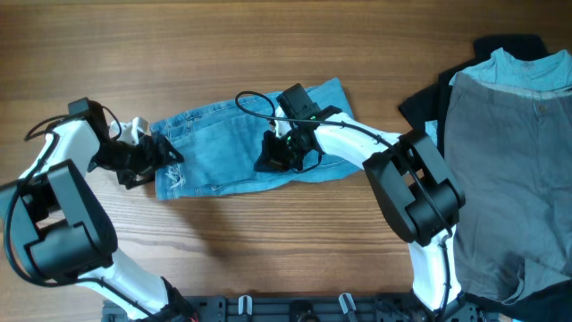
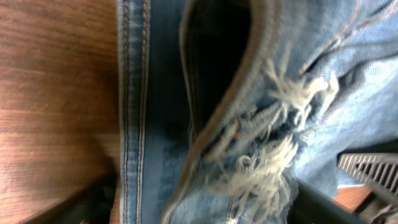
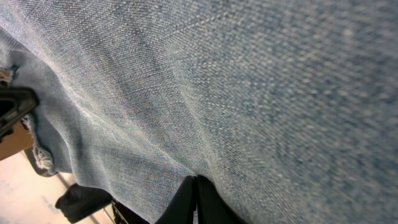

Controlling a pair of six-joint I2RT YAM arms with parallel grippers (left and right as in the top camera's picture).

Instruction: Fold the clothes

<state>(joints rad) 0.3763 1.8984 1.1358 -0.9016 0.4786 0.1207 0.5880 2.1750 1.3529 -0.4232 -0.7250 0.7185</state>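
The light blue jeans point(image 1: 232, 143) lie folded in a short band across the middle of the table, frayed hems at the left end. My left gripper point(image 1: 147, 156) is at that left end. In the left wrist view its dark fingers sit wide apart at the bottom corners, open, with the frayed hems point(image 2: 267, 155) between them point(image 2: 199, 211). My right gripper point(image 1: 279, 152) is on the middle of the jeans. In the right wrist view its fingers point(image 3: 196, 186) are pressed together on a pucker of the denim point(image 3: 249, 81).
A pile of other clothes lies at the right edge: grey trousers point(image 1: 509, 170), a black garment point(image 1: 420, 103) under them and a pale blue piece point(image 1: 523, 67) on top. The bare wooden table point(image 1: 179, 45) surrounds the jeans.
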